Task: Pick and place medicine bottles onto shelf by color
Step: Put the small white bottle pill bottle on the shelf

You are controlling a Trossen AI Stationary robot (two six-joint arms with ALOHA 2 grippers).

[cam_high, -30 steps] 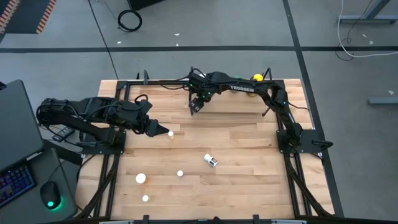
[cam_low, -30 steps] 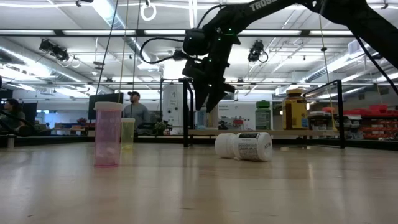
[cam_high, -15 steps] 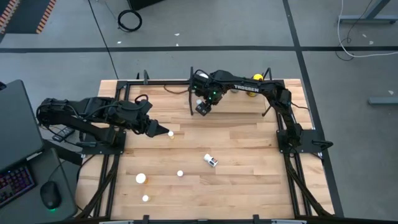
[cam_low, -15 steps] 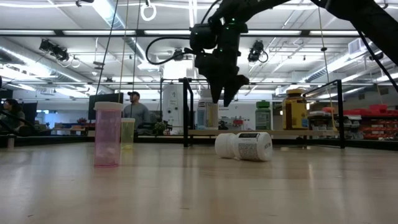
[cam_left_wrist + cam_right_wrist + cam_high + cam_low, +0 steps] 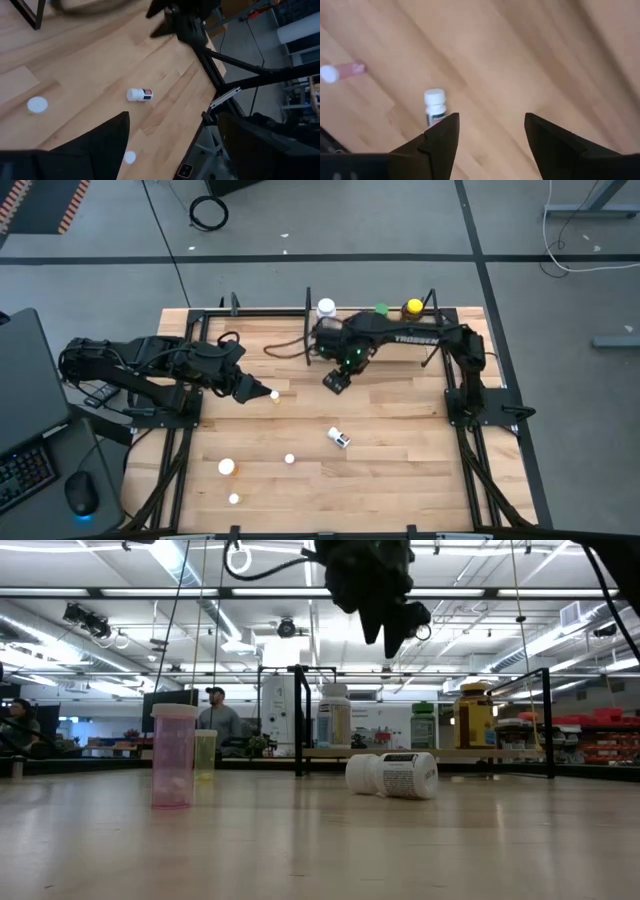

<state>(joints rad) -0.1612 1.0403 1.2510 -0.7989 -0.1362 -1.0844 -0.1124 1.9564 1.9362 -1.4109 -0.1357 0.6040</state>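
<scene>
Right end effector (image 5: 337, 381) open, empty above table; left end effector (image 5: 243, 387) open, empty.

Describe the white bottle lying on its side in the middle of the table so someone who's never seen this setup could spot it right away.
Start at the wide light-wood tabletop and look near its centre, in front of the narrow wooden shelf with black metal posts. There lies the small white labelled medicine bottle, alone on bare wood. Unlike the other loose bottles, which stand upright, it is tipped onto its side and shows a printed label.
</scene>
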